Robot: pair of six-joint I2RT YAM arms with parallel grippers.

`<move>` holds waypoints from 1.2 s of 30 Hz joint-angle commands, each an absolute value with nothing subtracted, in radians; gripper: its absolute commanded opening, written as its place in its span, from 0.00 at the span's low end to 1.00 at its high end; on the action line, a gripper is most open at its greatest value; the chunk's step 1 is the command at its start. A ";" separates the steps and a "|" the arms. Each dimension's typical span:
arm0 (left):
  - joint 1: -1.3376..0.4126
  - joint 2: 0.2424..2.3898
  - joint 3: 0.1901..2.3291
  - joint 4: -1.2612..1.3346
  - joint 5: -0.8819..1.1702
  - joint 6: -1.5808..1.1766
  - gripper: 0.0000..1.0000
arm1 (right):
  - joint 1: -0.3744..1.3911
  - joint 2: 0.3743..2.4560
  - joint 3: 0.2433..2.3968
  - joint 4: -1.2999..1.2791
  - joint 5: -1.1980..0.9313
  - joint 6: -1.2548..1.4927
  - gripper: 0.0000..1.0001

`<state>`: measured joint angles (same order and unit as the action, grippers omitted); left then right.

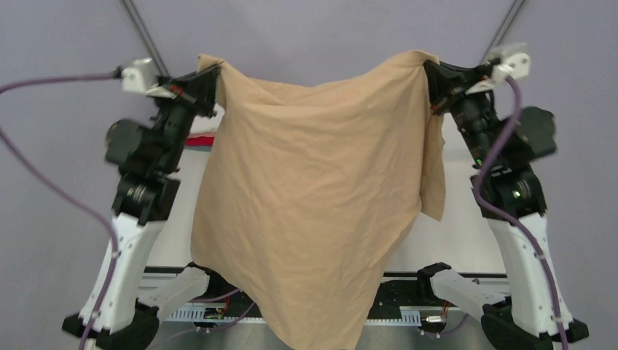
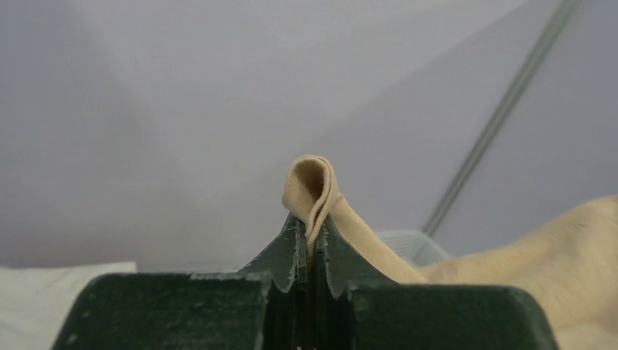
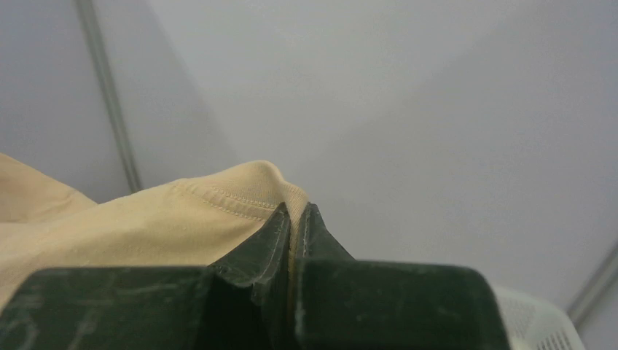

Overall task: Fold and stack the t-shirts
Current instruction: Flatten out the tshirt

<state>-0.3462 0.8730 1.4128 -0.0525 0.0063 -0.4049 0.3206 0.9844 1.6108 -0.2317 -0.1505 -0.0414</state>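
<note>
- Tan t-shirt (image 1: pixel 313 204), top view: it hangs spread in the air between my two claws. The left claw (image 1: pixel 210 82) pinches one upper corner and the right claw (image 1: pixel 432 79) pinches the other. Both arms are raised high and set well apart.
- From either claw the cloth runs inward toward the other claw and downward. Its long axis drops from the line between the claws toward the arm bases. Neither arm is nearer, since each holds its own corner, so I judge that laying it down needs both arms to travel together.
- The top edge sags between the claws, and a flap, perhaps a sleeve, dangles below the right claw. The bottom narrows to an off-centre point at the picture's lower edge. The cloth is plain and lightly creased. I can't tell whether the tip touches the table (image 1: pixel 459 240).
- Left wrist view: the left claw (image 2: pixel 311 230) is pressed together on a small rolled fold of the shirt that pokes up past the fingertips. The rest of the cloth trails off to the claw's right. A white mesh basket (image 2: pixel 408 246) shows faintly beyond.
- Right wrist view: the right claw (image 3: pixel 295 219) is clamped on a stitched hem. The cloth bulges just left of the fingertips and falls away on that side.
</note>
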 commanded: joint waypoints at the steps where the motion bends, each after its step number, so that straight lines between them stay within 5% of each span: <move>1: -0.343 1.281 1.468 -0.058 -0.229 -0.279 0.00 | 0.312 1.141 1.493 -0.282 0.332 -0.070 0.00; 9: -0.342 1.983 1.796 -0.195 -0.158 -0.334 0.23 | 0.162 1.369 1.187 -0.323 0.408 0.164 0.02; 11: -0.341 2.093 1.883 -0.224 -0.115 -0.364 0.36 | 0.115 1.417 1.128 -0.322 0.386 0.226 0.05; 12: -0.343 2.119 1.899 -0.233 -0.107 -0.379 0.52 | 0.098 1.444 1.116 -0.329 0.370 0.243 0.08; 13: -0.343 2.156 1.918 -0.237 -0.092 -0.391 0.63 | 0.086 1.474 1.112 -0.335 0.355 0.250 0.13; 14: -0.343 2.166 1.921 -0.234 -0.082 -0.396 0.91 | 0.078 1.491 1.113 -0.346 0.352 0.257 0.22; 16: -0.344 2.169 1.917 -0.221 -0.052 -0.406 0.99 | 0.078 1.512 1.134 -0.370 0.359 0.261 0.56; 20: -0.355 2.095 1.867 -0.196 -0.018 -0.413 1.00 | 0.092 1.463 1.153 -0.398 0.326 0.273 0.84; 24: -0.401 1.965 1.787 -0.273 -0.063 -0.391 1.00 | 0.173 1.362 1.111 -0.380 0.251 0.209 1.00; 29: -0.521 1.693 1.462 -0.299 -0.199 -0.426 1.00 | 0.271 1.306 0.997 -0.327 0.003 0.192 1.00; 36: -0.633 1.311 0.879 -0.150 -0.109 -0.621 1.00 | 0.305 1.395 0.908 -0.231 -0.105 0.225 1.00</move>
<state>-0.6250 1.4189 1.1152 -0.1974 -0.1360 -0.4820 0.3038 1.3231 0.9180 -0.3023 -0.0280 0.2085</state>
